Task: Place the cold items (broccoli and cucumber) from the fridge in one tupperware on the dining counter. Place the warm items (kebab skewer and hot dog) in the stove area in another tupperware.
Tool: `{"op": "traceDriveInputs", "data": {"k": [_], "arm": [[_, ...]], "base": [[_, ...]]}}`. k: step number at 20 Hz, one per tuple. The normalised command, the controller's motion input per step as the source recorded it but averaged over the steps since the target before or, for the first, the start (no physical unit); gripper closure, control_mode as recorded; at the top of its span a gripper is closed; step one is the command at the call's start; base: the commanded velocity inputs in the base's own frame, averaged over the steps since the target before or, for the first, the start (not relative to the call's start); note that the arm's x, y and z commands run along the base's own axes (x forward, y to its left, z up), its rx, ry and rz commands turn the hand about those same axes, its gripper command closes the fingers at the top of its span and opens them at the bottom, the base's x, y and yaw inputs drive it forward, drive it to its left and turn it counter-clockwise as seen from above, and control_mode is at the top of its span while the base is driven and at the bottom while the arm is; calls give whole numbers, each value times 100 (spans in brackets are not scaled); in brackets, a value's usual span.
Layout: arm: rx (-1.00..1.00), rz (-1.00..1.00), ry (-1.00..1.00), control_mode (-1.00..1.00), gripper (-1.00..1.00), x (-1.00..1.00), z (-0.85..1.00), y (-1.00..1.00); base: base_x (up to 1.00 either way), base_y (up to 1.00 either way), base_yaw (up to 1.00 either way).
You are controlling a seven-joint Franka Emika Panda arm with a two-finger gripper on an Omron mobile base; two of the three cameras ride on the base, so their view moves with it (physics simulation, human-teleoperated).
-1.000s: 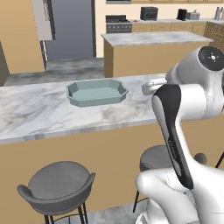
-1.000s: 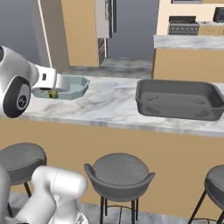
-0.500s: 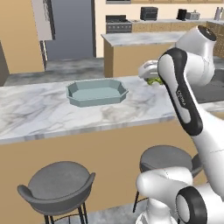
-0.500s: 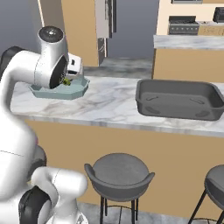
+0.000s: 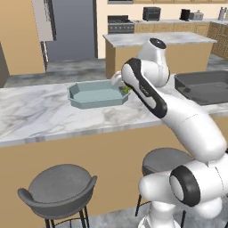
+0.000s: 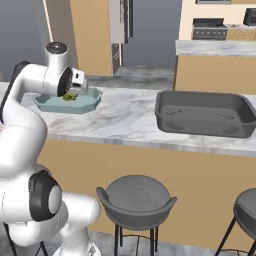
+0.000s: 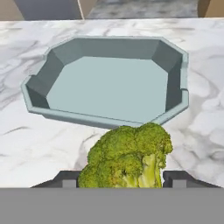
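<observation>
A green broccoli (image 7: 127, 156) sits between my fingers, with my gripper (image 7: 120, 178) shut on it. In the hand view it hangs over the marble counter just short of the near rim of a pale teal tupperware (image 7: 109, 83), which has nothing in it. From the left base view the broccoli (image 5: 126, 89) is at the right end of the tupperware (image 5: 97, 94). The right base view has the gripper (image 6: 71, 95) with the broccoli (image 6: 69, 97) over the tupperware (image 6: 70, 103). A dark grey tupperware (image 6: 205, 114) lies further right on the counter.
The marble dining counter (image 5: 40, 113) runs across both base views, with round grey stools (image 6: 136, 196) in front of it. A second counter (image 5: 156, 40) and a stove (image 5: 117, 24) stand behind. The grey fridge (image 5: 71, 29) is at the back left.
The arm has swung left across the counter, carrying the broccoli from the right side up to the right end of the teal tupperware.
</observation>
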Motion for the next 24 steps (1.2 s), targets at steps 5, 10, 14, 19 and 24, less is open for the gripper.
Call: {"op": "traceDriveInputs", "data": {"k": [5, 10, 14, 19, 24], "arm": [[-7, 0, 5, -100, 100, 84, 2, 35], [-1, 0, 4, -100, 100, 72, -24, 0], [0, 0, 5, -100, 100, 57, -38, 0], [-4, 0, 15, -100, 100, 29, -61, 2], [-7, 0, 9, -100, 100, 34, -36, 8]], "base": [[0, 0, 0], [0, 0, 0], [0, 0, 0], [0, 0, 0], [0, 0, 0]]}}
